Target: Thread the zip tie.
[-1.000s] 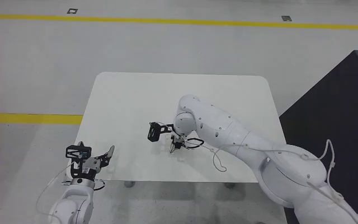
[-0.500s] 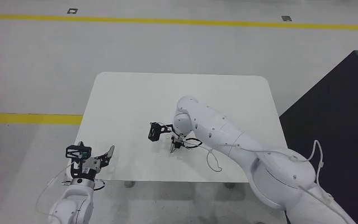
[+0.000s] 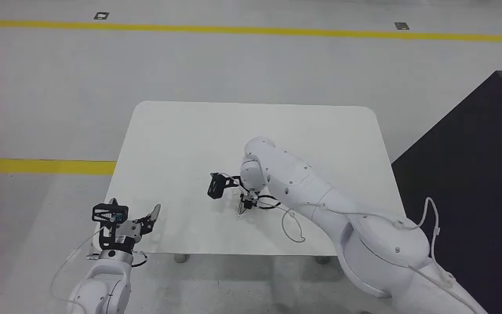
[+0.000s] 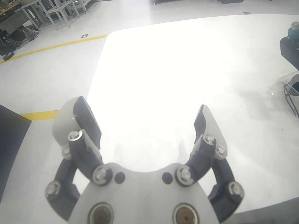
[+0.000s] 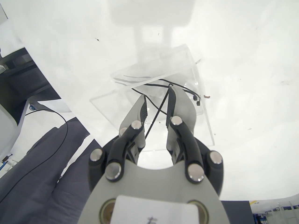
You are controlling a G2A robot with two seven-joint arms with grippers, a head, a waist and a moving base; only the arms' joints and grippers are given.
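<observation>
We hold our left gripper (image 4: 141, 109) above the white table (image 4: 177, 57), fingers spread wide with nothing between them. A clear plastic piece (image 4: 279, 83) lies well apart.

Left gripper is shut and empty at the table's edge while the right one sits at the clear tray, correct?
No: the left gripper is open, jaws spread wide, as the left wrist view shows. The rest stands: it is empty at the table edge, and the right gripper is at the clear tray.
</observation>
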